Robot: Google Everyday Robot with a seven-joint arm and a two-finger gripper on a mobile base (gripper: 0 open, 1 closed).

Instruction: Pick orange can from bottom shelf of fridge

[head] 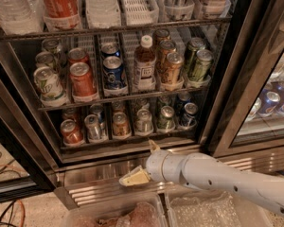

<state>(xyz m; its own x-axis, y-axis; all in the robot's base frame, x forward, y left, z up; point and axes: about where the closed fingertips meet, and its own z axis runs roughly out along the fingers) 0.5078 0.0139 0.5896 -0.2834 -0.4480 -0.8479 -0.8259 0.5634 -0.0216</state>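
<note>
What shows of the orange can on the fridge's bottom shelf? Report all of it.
The orange can is small and looks like aluminium, with an orange-copper body and a silver top. It stands upright at the front of its lane on the bottom shelf, beside a silvery can. The gripper hangs below, clear of it.

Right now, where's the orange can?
Camera view: the orange can sits on the bottom shelf, third lane from the left, between two silver cans, above the gripper by the fridge base.
</note>
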